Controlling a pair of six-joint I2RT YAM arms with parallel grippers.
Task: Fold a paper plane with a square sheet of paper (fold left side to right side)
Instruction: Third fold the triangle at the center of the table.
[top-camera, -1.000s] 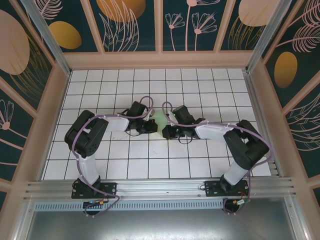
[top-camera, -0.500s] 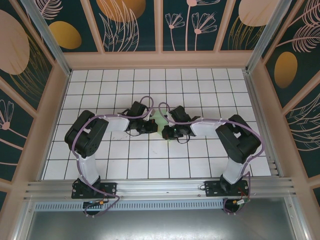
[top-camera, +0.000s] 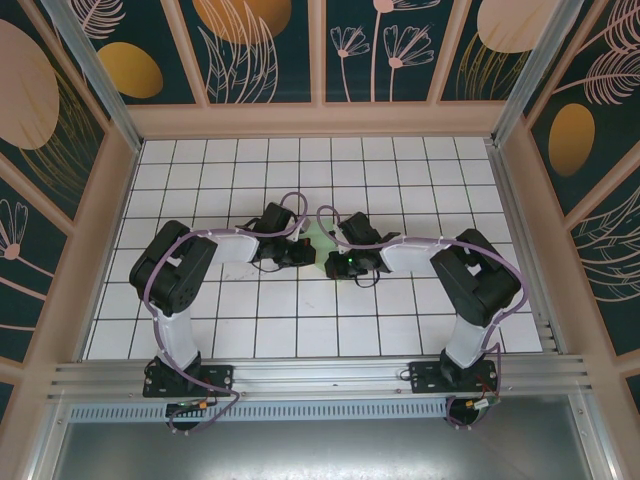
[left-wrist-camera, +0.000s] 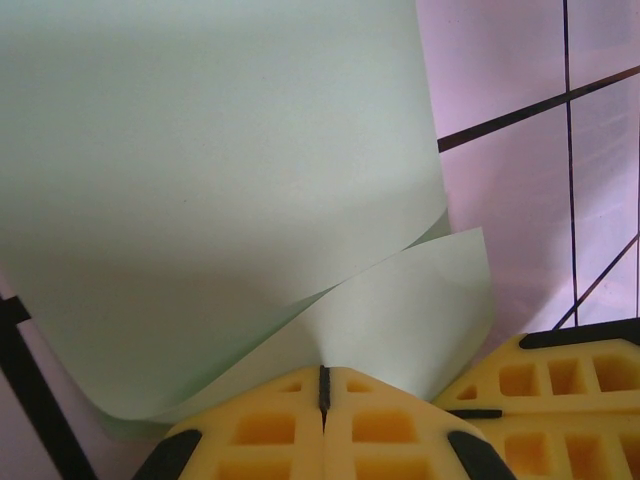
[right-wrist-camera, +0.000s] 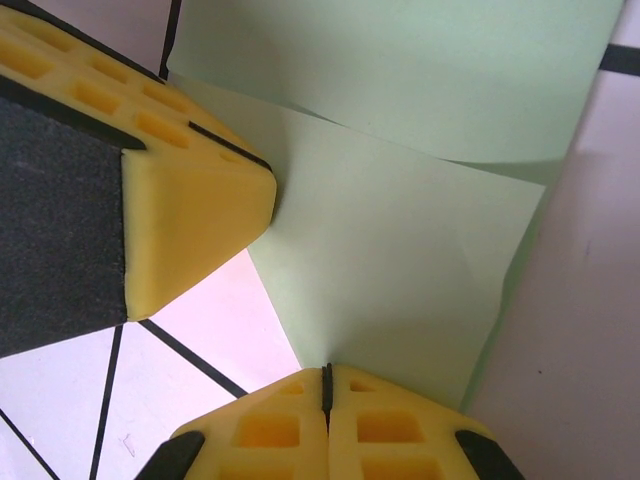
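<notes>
Pinched the thin, smooth light-green square sheet of paper (left-wrist-camera: 200, 180) (curled over itself) at its edges with left gripper (left-wrist-camera: 323, 385) and right gripper (right-wrist-camera: 326, 378).

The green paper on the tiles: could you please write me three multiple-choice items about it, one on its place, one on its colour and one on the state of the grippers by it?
1. Where does the paper lie?
A. Between the left gripper and the right gripper.
B. Far to the left of both.
C. Far to the right of both.

2. What colour is it?
A. White.
B. Light green.
C. Dark blue.

3. How do the two grippers stand?
A. Both wide open.
B. One open, one shut.
C. Both shut.

Key: 1 A, the top view shows it between the two; 2 B, both wrist views show pale green; 3 C, each wrist view shows its own jaws closed tight at the paper.
</notes>
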